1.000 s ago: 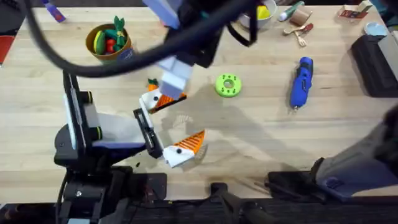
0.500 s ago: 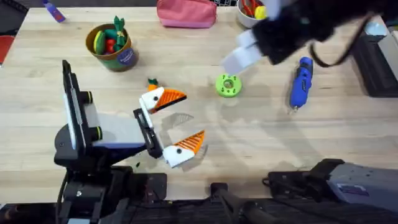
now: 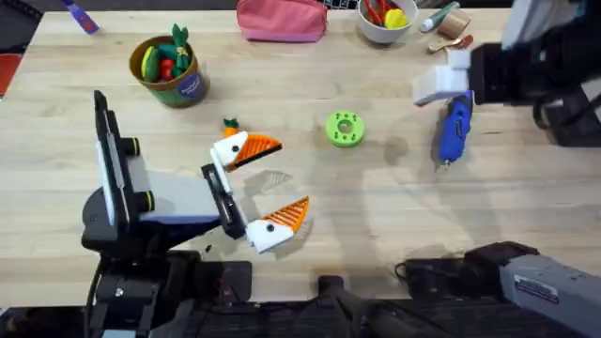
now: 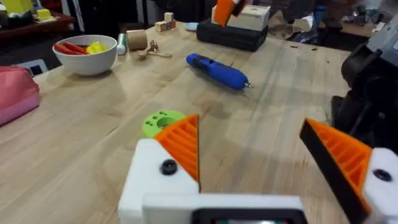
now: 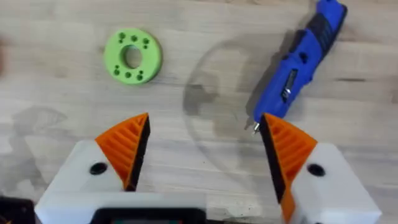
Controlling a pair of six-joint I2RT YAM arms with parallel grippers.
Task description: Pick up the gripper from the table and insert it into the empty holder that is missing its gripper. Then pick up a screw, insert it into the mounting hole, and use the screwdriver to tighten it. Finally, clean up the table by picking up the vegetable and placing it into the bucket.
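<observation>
Fingers wide on the right gripper, hovering beside the screwdriver at upper right (tightening step, I'd judge). Next: straddle the blue body and close. Left gripper rests open, mid-frame.

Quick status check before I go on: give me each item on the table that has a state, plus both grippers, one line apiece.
left gripper: open, both orange pads fitted, holding nothing.
right gripper: open, empty, above the table near the screwdriver.
screwdriver: lying flat on the table, not gripped.
vegetable: on the table, not in the bucket.
bucket: upright, toy vegetables inside.
green disc: flat on the table.
</observation>
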